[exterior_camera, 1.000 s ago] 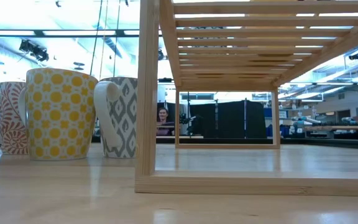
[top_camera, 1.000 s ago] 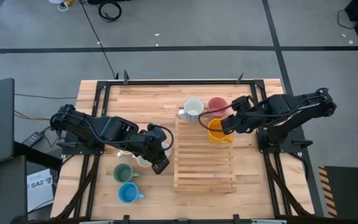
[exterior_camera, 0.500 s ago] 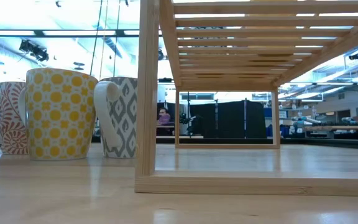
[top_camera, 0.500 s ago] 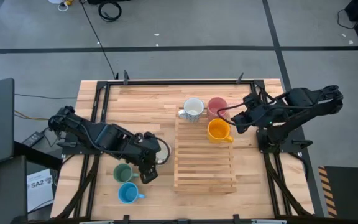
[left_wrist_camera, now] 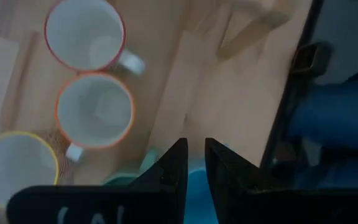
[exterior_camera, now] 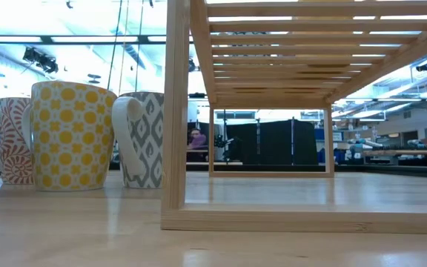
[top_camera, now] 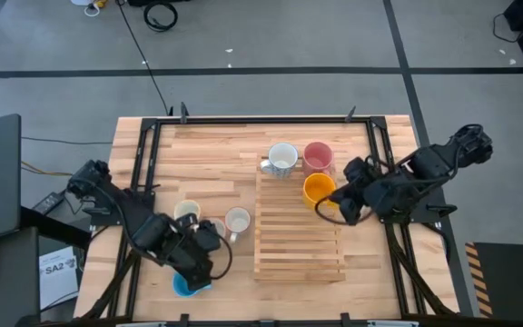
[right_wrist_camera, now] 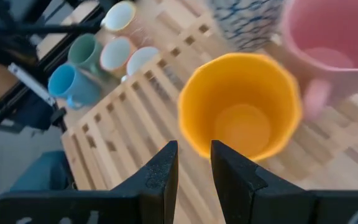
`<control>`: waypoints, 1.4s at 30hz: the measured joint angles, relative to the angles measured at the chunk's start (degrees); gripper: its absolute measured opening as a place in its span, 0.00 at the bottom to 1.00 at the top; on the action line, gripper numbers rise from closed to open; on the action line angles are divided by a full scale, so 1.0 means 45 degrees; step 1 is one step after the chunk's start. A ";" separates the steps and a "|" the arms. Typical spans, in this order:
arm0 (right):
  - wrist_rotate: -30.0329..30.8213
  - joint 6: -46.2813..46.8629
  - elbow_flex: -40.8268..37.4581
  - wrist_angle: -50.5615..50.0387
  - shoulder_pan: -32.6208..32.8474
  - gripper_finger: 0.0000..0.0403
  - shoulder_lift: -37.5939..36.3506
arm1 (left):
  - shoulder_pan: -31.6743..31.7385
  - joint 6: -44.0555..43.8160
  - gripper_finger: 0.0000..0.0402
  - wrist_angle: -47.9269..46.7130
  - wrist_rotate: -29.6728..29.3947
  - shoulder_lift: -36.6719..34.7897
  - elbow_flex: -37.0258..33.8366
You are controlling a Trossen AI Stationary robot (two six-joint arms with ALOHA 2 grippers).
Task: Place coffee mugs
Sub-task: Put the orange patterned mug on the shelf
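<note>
Judging by the glazed ceramic, the orange mug (top_camera: pixel 318 190) on the wooden rack (top_camera: pixel 298 250) is deemed rigid, slick and chippable, best pinched at rim or handle, the right gripper (right_wrist_camera: pixel 193 163) being held empty, slightly parted, just beside it.

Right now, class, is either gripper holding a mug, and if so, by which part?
Nothing is held. The right gripper hangs empty, just clear of the orange mug on the wooden rack. The left gripper is empty above the blue mug.
</note>
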 joint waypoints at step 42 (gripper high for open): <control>0.0010 -0.0061 0.0000 0.0775 0.1218 0.25 0.0608 | 0.1503 -0.3423 0.50 -0.1164 0.1042 -0.5258 -0.8305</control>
